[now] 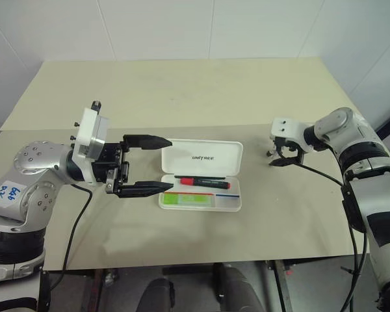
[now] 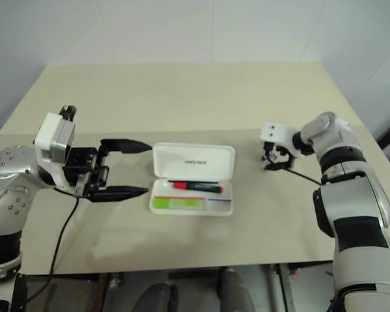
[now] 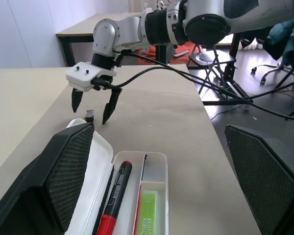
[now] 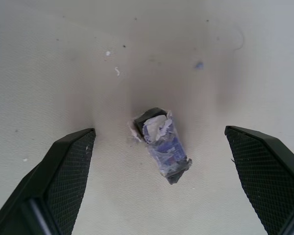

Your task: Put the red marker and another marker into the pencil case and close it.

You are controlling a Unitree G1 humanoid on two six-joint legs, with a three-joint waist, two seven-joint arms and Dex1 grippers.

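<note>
The white pencil case (image 1: 211, 158) lies open at the table's middle, lid laid back and its tray toward me. The red marker (image 1: 203, 182) lies along the tray's far side, and the flat lime-green item (image 1: 188, 200) rests in the near compartment. My left gripper (image 1: 172, 163) hovers level at the case's left end, open, with one finger by the lid and one by the tray, holding nothing. In the left wrist view the red marker (image 3: 112, 200) and green item (image 3: 148, 215) lie between its fingers. My right gripper (image 1: 276, 159) points down, open, to the right of the case.
A small dark scrap with torn wrapping (image 4: 161, 144) lies on the table under my right gripper, between its fingers (image 4: 71, 161) without touching them. The beige table (image 1: 182, 91) stretches bare behind the case. The right arm's black cable (image 1: 325, 175) trails over the table's right side.
</note>
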